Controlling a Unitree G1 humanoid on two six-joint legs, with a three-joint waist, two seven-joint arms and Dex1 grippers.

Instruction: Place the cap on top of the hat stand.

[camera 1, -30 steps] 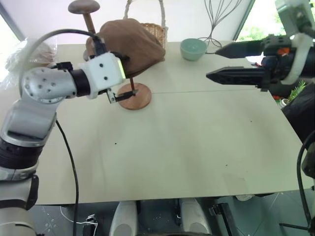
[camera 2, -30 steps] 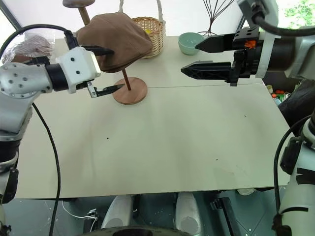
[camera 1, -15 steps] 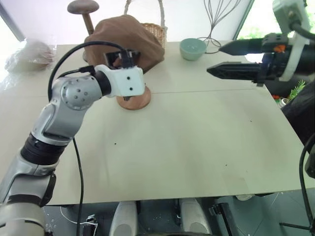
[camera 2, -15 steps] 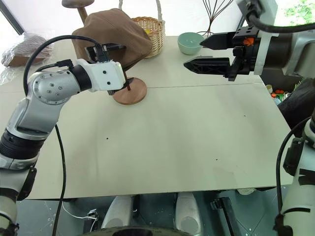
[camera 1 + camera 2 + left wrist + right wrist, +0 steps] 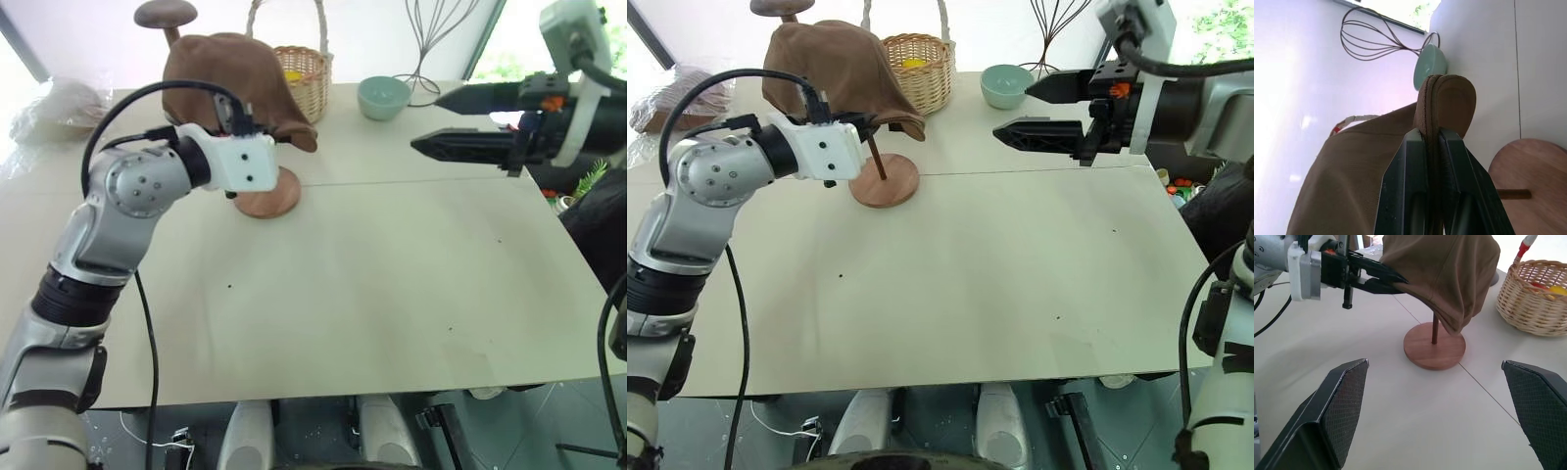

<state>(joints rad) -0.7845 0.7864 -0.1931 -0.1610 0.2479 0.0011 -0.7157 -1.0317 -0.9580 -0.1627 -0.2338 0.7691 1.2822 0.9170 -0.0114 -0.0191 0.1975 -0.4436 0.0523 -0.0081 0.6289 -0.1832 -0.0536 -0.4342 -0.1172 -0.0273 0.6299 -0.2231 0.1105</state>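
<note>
At the hat stand [image 5: 1434, 346] | left gripper [image 5: 1432, 161] jaws pinched on the cap [image 5: 1449, 271] brim, likely to tug it square | cap draped over the stand's top, hanging lopsided toward the wicker basket [image 5: 1535, 296] | right gripper [image 5: 1435, 411] jaws wide, holding nothing, well apart.

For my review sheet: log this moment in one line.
cap: draped on hat stand | left end effector: shut on cap brim | right end effector: open
</note>
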